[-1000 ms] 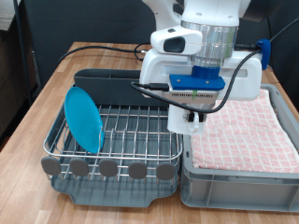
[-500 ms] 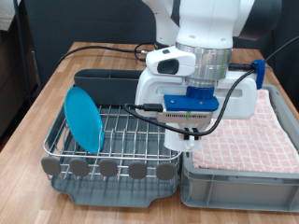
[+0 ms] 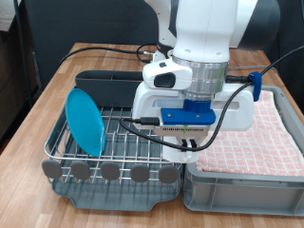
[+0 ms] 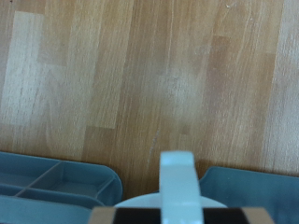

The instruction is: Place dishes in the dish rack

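The round bright-blue plate stands on edge in the chrome wire dish rack, at the exterior view's left. My gripper hangs low over the rack's right side, next to the grey bin, shut on the small white mug. In the wrist view the mug fills the lower middle, with the rack's dark grey tray on one side of it, the grey bin on the other and bare wood beyond. The gripper's dark fingertips show at the bottom edge. The brown wooden spoon is out of view.
A grey plastic bin lined with pink checked cloth sits right beside the rack. The rack's tall grey end compartment is at the far end. A black cable runs across the wooden table.
The arm has come down and moved towards the exterior view's left and bottom, carrying the mug from the bin's edge to just above the rack's right side. The plate has not moved.
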Robot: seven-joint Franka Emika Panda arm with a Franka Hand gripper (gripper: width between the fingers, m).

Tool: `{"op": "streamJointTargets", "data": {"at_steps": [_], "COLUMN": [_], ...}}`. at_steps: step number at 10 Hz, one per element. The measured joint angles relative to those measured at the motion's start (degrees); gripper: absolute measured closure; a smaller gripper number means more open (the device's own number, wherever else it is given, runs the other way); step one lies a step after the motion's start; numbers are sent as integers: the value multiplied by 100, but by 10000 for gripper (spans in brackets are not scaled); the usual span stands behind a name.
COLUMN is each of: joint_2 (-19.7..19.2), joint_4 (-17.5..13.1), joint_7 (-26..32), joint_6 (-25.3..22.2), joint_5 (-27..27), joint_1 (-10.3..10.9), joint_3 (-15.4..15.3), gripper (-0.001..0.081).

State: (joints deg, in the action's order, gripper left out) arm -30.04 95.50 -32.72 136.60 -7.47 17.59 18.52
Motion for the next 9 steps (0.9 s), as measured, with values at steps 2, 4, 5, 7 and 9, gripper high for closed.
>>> {"op": "streamJointTargets", "data": {"at_steps": [2,4,5,7,9], "joint_2": [-38,-82,-110,-160,-209], "joint_4": [-2,-22,-40,-49,-52], "joint_7": [71,109,131,175,185], "joint_6": [61,83,94,142,168], "joint_5": [-34,-58,-85,-133,-148], "joint_1": [-68,-124,-161,-222,-259], "joint_3": [-41,-76,-107,-151,-177], "gripper": [734,734,734,734,734]}}
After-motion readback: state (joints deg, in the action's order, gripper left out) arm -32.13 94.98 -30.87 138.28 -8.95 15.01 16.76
